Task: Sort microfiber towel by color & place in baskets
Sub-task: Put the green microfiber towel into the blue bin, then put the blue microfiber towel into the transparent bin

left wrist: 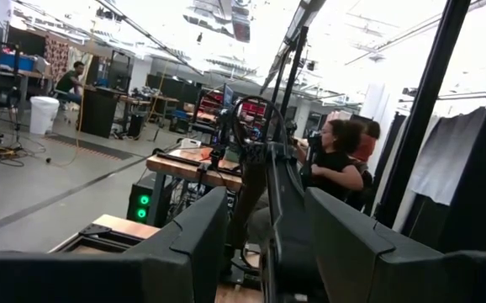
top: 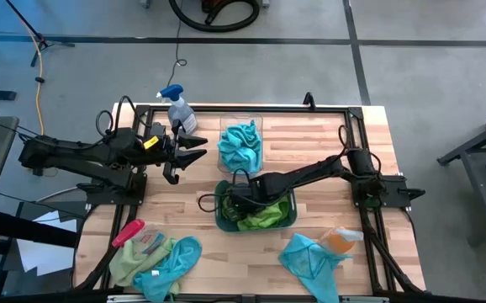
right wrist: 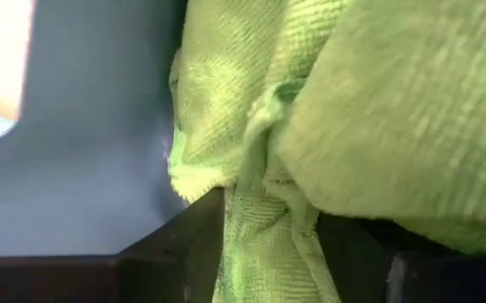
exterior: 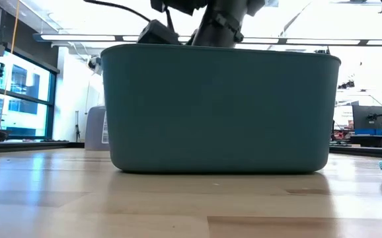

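The dark teal bin (top: 292,220) (exterior: 217,109) stands mid-table with lime green towels (top: 268,215) in it. My right gripper (top: 233,202) (right wrist: 264,252) reaches down into it, opening on a lime green towel (right wrist: 352,126). The clear bin (top: 257,124) behind it holds turquoise towels (top: 240,145). My left gripper (top: 199,151) (left wrist: 264,252) is open and empty, held above the table left of the clear bin. More towels lie at the near left, lime green (top: 129,261) and turquoise (top: 174,261). Another turquoise towel (top: 309,261) lies at the near right. My right gripper is letting go of a bunched fold of the lime green towel (right wrist: 260,219) between its two fingers (right wrist: 197,248). It comes slanting down into the teal bin from the table's right. The rest of the towel bulges in front of the fingers, against the bin's inner wall (right wrist: 92,151).
A spray bottle with a blue trigger (top: 178,107) stands at the far left beside my left gripper. A pink-handled brush (top: 129,232) lies on the near-left pile. An orange object (top: 340,240) lies by the near-right towel. People stand in the room beyond (left wrist: 340,160).
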`<move>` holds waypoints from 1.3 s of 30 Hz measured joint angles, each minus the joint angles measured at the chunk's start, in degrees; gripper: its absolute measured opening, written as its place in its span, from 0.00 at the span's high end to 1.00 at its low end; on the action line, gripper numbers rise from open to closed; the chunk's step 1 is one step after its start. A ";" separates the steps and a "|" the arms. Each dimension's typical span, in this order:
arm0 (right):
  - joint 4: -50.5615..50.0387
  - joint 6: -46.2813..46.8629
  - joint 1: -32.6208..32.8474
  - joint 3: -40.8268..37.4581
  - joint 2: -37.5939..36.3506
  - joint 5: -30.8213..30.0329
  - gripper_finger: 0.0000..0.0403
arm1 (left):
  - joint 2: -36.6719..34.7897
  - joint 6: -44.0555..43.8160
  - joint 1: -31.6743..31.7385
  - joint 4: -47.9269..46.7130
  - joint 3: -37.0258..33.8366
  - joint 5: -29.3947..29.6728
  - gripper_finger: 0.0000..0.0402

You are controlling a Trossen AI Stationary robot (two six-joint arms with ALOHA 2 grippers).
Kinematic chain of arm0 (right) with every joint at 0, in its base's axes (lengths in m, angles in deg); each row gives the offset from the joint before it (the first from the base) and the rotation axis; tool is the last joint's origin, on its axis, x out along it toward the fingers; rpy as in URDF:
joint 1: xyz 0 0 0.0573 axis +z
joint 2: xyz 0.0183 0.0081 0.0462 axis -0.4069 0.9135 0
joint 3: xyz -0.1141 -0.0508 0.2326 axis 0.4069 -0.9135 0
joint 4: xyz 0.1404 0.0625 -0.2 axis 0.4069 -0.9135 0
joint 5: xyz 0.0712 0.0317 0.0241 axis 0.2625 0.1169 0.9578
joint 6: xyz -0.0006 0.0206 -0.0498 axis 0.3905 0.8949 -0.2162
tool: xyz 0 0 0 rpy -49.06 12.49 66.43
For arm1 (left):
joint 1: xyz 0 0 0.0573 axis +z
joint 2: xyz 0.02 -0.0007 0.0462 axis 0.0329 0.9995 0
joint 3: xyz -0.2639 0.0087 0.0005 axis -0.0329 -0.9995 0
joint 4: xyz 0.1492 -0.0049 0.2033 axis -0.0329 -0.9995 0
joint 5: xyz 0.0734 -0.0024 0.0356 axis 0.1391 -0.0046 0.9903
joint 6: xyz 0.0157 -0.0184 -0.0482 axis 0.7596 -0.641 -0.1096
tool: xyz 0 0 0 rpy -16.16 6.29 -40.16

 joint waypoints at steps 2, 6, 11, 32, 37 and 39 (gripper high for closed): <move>-0.71 -0.57 -0.04 -0.09 -1.45 -0.77 0.53 | 0.00 0.00 0.00 0.00 0.00 0.00 0.63; -2.25 -2.33 -0.29 -0.09 -4.00 -1.08 0.53 | 0.00 0.02 0.00 0.01 0.00 0.00 0.63; -4.32 -6.43 -0.87 -0.07 -8.44 -0.35 0.53 | 0.00 0.00 0.00 0.00 0.00 0.00 0.63; -34.06 -20.94 -0.87 -0.48 -30.55 -16.44 0.53 | 0.00 1.30 -0.04 0.00 0.00 2.19 0.63; -34.04 -20.19 -0.16 -9.12 -37.61 -19.53 0.53 | 0.00 1.02 -0.04 0.02 0.00 2.19 0.63; -30.94 -18.52 0.48 -14.64 -41.76 -19.54 0.54 | 0.00 1.03 -0.04 0.02 0.00 2.24 0.63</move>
